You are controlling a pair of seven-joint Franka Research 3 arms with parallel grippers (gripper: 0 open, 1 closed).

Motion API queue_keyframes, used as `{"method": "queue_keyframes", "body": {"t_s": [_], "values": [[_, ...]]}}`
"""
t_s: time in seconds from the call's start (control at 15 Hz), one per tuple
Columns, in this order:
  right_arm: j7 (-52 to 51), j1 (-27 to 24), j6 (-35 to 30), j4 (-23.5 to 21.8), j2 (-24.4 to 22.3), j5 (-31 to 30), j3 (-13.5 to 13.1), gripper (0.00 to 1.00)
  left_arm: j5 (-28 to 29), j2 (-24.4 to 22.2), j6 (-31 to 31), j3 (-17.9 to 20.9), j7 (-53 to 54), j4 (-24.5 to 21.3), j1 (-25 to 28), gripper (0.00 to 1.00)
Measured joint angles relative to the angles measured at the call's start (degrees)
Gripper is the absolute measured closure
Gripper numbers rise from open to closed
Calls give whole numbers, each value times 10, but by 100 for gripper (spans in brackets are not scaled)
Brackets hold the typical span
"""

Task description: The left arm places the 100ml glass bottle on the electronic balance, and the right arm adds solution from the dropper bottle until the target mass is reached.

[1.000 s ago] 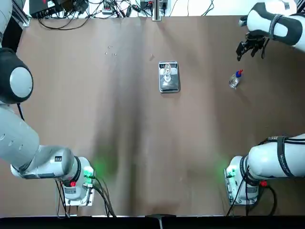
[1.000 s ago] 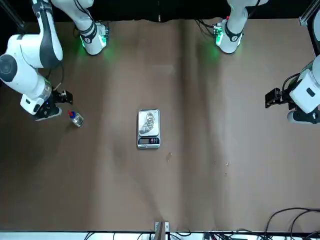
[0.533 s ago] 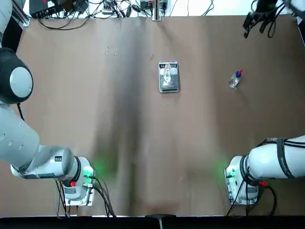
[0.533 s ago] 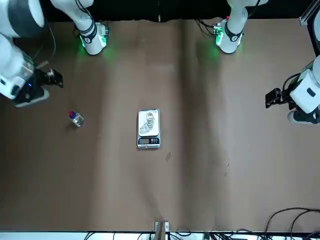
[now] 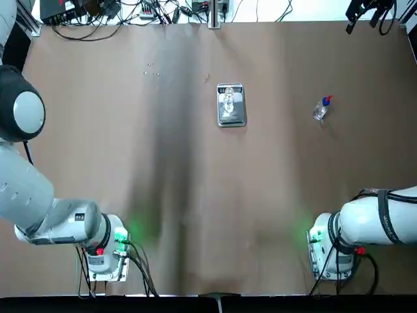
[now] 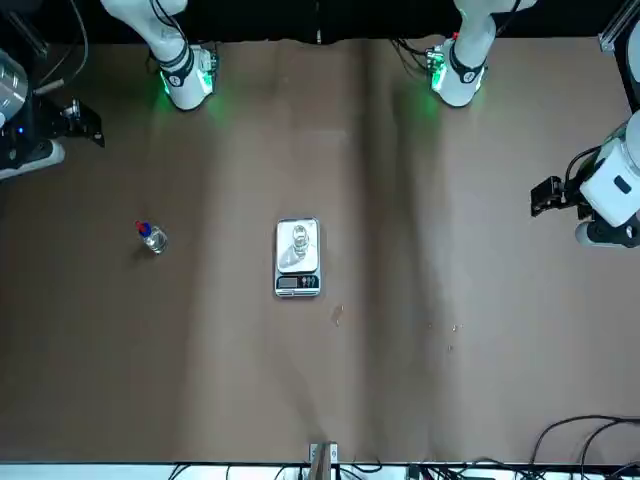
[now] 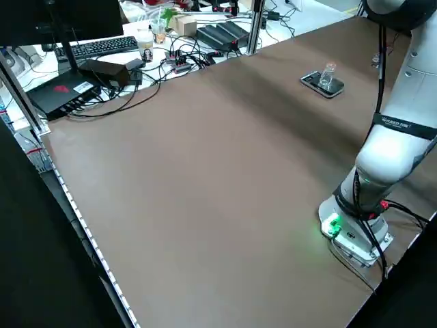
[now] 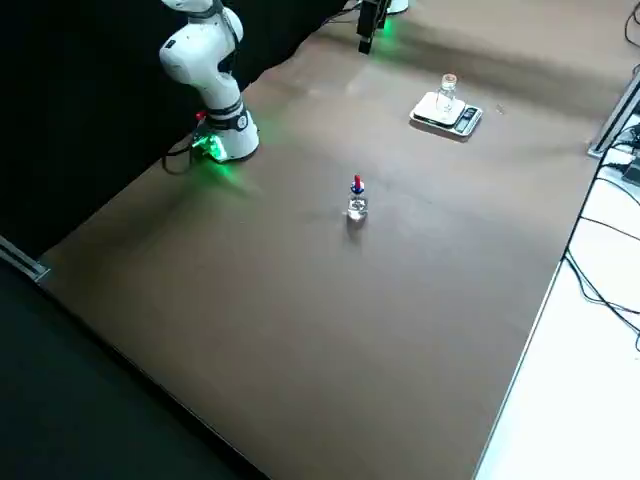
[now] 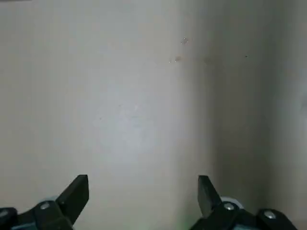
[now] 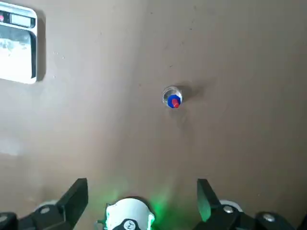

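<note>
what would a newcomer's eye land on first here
Probably the little bottle with the bright red and blue top, standing on the robot's right side of the table. Next, the silver scale in the table's far middle, with a clear glass bottle upright on its pan. Green light glows at both arm bases, along the robot's edge.

The arms (image 7: 403, 123) are white with grey joints, wrapped in black bands and trailing black cables. Their bases (image 8: 225, 145) glow green beside a small red part. Each black pincer (image 9: 143, 199) (image 10: 142, 201) shows silver screws; its finger pads look dark, perhaps rubbery.
</note>
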Motion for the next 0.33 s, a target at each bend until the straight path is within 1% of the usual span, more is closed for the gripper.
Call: {"method": "queue_keyframes", "body": {"t_s": [0.33], "values": [[25, 0, -2, -1, -8, 1, 0, 0, 0, 0, 0, 0, 0, 0, 0, 0]]}}
